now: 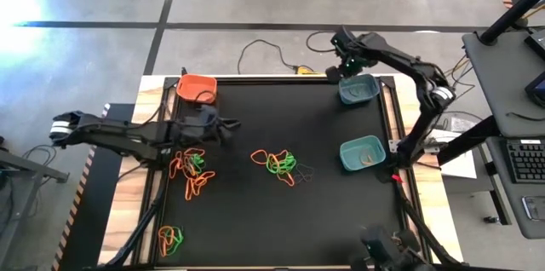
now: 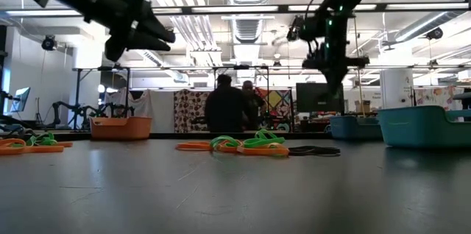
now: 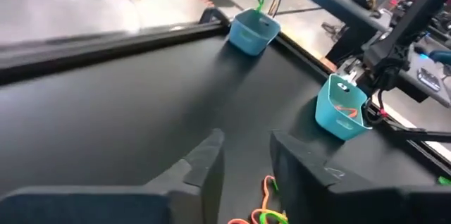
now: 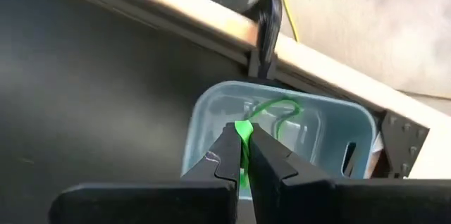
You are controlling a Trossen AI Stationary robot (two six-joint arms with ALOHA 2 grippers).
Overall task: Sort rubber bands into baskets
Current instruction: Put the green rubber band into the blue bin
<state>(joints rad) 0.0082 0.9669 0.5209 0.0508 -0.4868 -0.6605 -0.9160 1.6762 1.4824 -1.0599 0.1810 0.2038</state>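
Three baskets stand on the black mat: orange (image 1: 197,89) at the far left, blue (image 1: 358,89) at the far right, teal (image 1: 364,153) nearer on the right. Orange, green and dark rubber bands lie in loose heaps at mid-table (image 1: 277,163), at the left (image 1: 192,169) and at the near left (image 1: 170,239). My right gripper (image 1: 345,65) hangs over the blue basket (image 4: 282,139), shut on a green rubber band (image 4: 276,111). My left gripper (image 3: 246,157) is open and holds nothing. It hovers above the mat (image 1: 226,124), just beyond the left heap. My right gripper pinches one green rubber band (image 4: 243,131) between its two fingertips, coming at it from above and pointing steeply down. The band's loop dangles slack below the fingers (image 3: 261,4), lifted clear over the blue basket's opening.
The mat's far wooden edge (image 4: 232,27) with a dark clamp runs just behind the blue basket. The teal basket (image 3: 343,108) holds an orange band. People stand in the room beyond the table (image 2: 228,109). Bare mat lies between the heaps and the right-hand baskets.
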